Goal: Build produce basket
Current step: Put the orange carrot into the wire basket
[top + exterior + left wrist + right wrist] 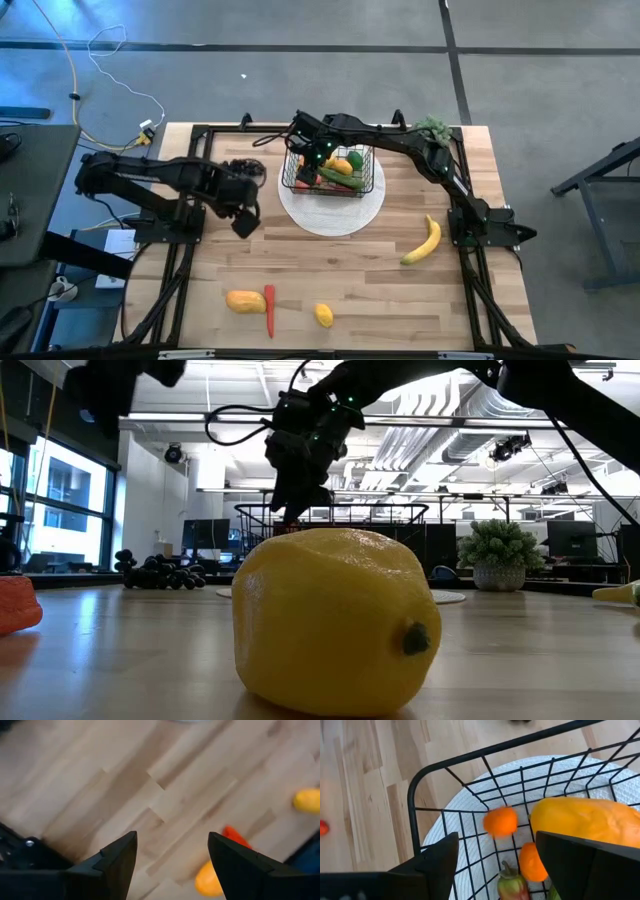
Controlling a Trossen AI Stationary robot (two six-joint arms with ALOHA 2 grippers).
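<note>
Two arms in play. Right gripper (492,865) hangs above the basket (328,170) on the white disc (331,215), fingers spread, holding nothing; a small orange fruit (501,821) shows blurred inside. Left gripper (172,865) hovers over bare table (380,290), fingers apart, empty. Banana (423,242), mango (244,300), chilli (269,310), lemon (323,315) lie outside. Best: lift straight up, clear of the wire rim.

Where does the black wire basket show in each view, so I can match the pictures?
High view: basket, upper centre, on the white disc.
Low view: its rim behind the lemon, mid-picture.
Left wrist view: not in it.
Right wrist view: fills the centre and right.
Shared landmark: the white disc.
</note>
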